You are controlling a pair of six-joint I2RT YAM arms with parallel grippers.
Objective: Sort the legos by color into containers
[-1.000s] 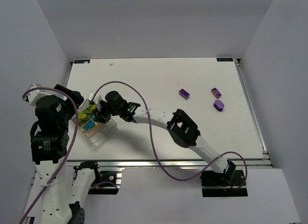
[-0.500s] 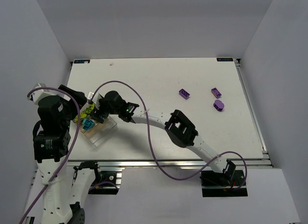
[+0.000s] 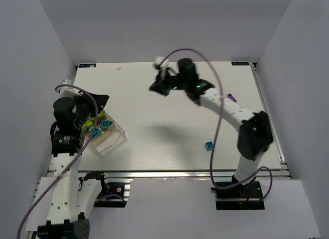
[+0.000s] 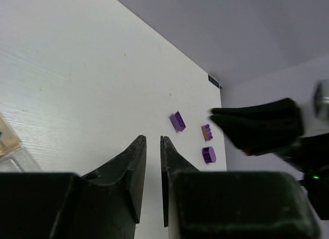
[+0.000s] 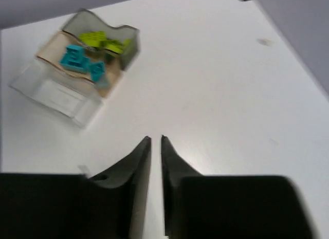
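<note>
The clear compartmented container [image 3: 114, 138] sits at the front left. It holds lime bricks [image 3: 95, 118] and cyan bricks [image 3: 105, 124]. In the right wrist view the container [image 5: 56, 90] shows lime bricks [image 5: 105, 41] and cyan bricks [image 5: 77, 59]. One cyan brick [image 3: 208, 145] lies loose on the table. A purple brick [image 3: 231, 97] peeks out from under the right arm. Three purple bricks [image 4: 178, 121] show in the left wrist view. My left gripper [image 3: 101, 100] [image 4: 152, 139] hovers by the container, slightly open and empty. My right gripper [image 3: 157, 87] [image 5: 156, 139] is raised over the back middle, shut and empty.
The white table [image 3: 154, 146] is walled in by grey panels on three sides. My right arm [image 3: 226, 108] arches over the back right and hides part of the purple bricks from above. It also shows in the left wrist view [image 4: 262, 126].
My right arm has swung up and away from the container to the back middle. A loose cyan brick now lies at the front, right of centre. My left arm has shifted slightly.
</note>
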